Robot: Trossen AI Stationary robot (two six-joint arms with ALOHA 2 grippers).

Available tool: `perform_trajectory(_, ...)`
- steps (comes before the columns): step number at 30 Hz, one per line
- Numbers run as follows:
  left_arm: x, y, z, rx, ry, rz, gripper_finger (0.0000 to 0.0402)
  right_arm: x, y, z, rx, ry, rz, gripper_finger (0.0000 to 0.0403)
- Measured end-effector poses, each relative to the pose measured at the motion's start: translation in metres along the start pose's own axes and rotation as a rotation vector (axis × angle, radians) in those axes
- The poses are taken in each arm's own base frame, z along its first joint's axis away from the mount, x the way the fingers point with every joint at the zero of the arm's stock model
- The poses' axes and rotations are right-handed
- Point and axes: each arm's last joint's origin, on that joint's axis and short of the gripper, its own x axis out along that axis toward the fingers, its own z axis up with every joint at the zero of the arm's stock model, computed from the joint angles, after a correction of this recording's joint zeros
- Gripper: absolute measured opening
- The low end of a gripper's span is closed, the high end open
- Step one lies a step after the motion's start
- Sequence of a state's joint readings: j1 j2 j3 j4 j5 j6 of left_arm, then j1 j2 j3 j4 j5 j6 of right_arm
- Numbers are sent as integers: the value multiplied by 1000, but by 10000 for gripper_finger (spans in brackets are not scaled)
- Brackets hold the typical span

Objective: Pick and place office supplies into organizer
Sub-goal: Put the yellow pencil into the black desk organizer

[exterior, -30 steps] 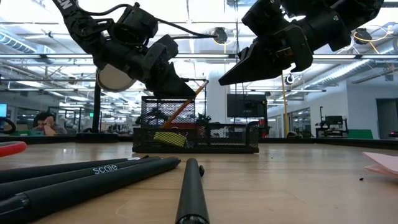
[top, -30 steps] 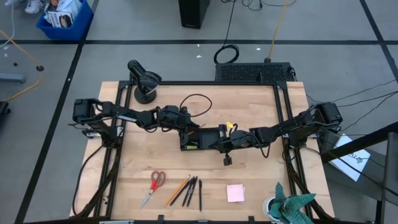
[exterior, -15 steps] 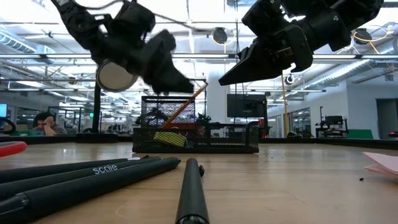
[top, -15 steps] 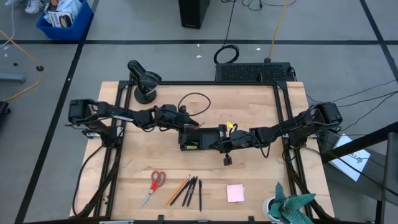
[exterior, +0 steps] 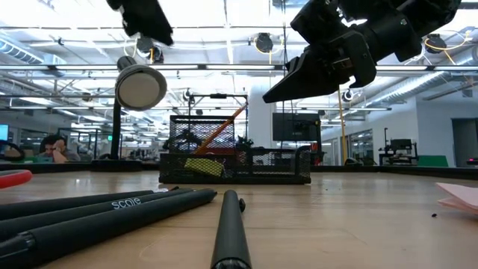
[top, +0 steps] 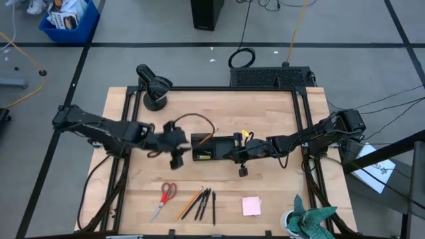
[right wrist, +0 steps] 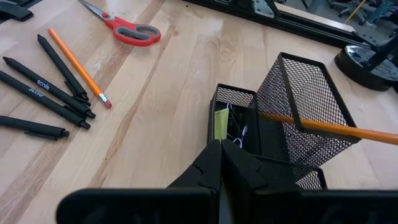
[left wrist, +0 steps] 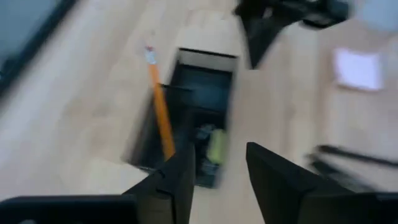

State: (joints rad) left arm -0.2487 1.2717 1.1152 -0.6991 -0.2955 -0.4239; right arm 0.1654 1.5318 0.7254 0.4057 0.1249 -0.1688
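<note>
The black mesh organizer (top: pixel 214 147) stands mid-table. An orange pencil (left wrist: pixel 160 115) leans in its tall compartment (right wrist: pixel 292 106), and a yellow piece (right wrist: pixel 220 123) lies in a low one. My left gripper (left wrist: pixel 221 171) hangs open just left of the organizer and above it, with nothing between its fingers. My right gripper (right wrist: pixel 221 163) is shut and hovers over the organizer's right end (top: pixel 229 153). Near the front edge lie red scissors (top: pixel 164 196), a second orange pencil (top: pixel 189 202), black pens (top: pixel 206 204) and a pink sticky pad (top: pixel 251 206).
A round black dome device (top: pixel 154 89) stands at the far left corner, and a black cable loop (top: pixel 199 118) arches from my left arm. A teal potted plant sits at the near right corner. Bare wood lies between the organizer and the row of supplies.
My left gripper has come away from the upper end of the pencil in the organizer, risen, and drawn back toward the table's left and near edges. The pencil stays leaning in the tall compartment.
</note>
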Motion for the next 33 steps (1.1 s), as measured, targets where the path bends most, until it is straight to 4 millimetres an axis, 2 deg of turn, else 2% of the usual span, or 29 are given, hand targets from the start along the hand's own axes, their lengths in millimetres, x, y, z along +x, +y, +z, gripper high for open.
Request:
perform_trajectory(3,2,-26,-14,-109,93,-19,131,0,0,0,0,0,0,4)
perform_trajectory(6,13,-53,-29,-197,145,-40,123,0,0,0,0,1,0,4)
perform_trajectory(11,52,-92,-59,-146,207,8,114,0,0,0,-4,3,0,4)
perform_trajectory(16,90,-123,-67,-57,146,-116,97,0,0,0,-4,1,0,4)
perform_trajectory(19,109,-131,-71,-10,151,-174,86,0,0,0,-4,-1,0,4)
perform_trajectory(22,120,-131,-77,6,176,-161,73,0,0,0,-4,-1,0,4)
perform_trajectory(30,137,-132,-84,83,219,-189,12,0,0,0,-3,-2,0,4)
perform_trajectory(33,141,-129,-85,93,235,-182,6,0,0,0,-1,-1,0,4)
